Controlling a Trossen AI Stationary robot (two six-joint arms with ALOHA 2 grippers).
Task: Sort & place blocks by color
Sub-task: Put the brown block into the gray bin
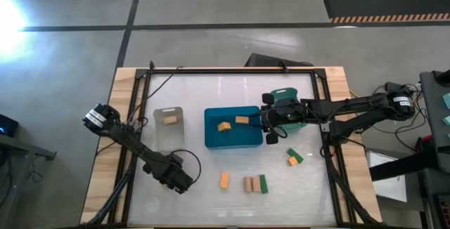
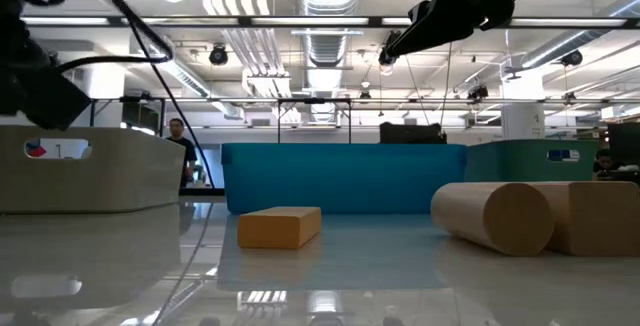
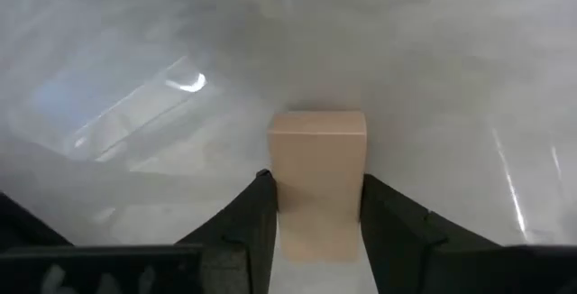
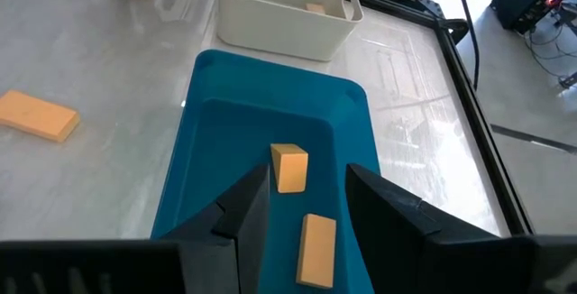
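Observation:
My left gripper points down near the table's front left, shut on a pale tan block that lies on the table; in the high view the gripper hides the block. My right gripper hangs partly open over the right end of the blue bin, with nothing between its fingers. Two orange blocks lie in the blue bin below it. A tan block lies in the light grey bin. Loose on the table are an orange block, tan pieces and a green block. My left gripper pinches the tan block by its two long sides between its two fingers, at the end nearer the gripper. The fingers come from above, pointing steeply down, and lie across the block. The block lies flat on the table.
A teal bin stands under the right arm, right of the blue bin. A green block and an orange block lie together toward the front right. A black frame rims the tabletop. Bare table lies between the left gripper and the loose blocks.

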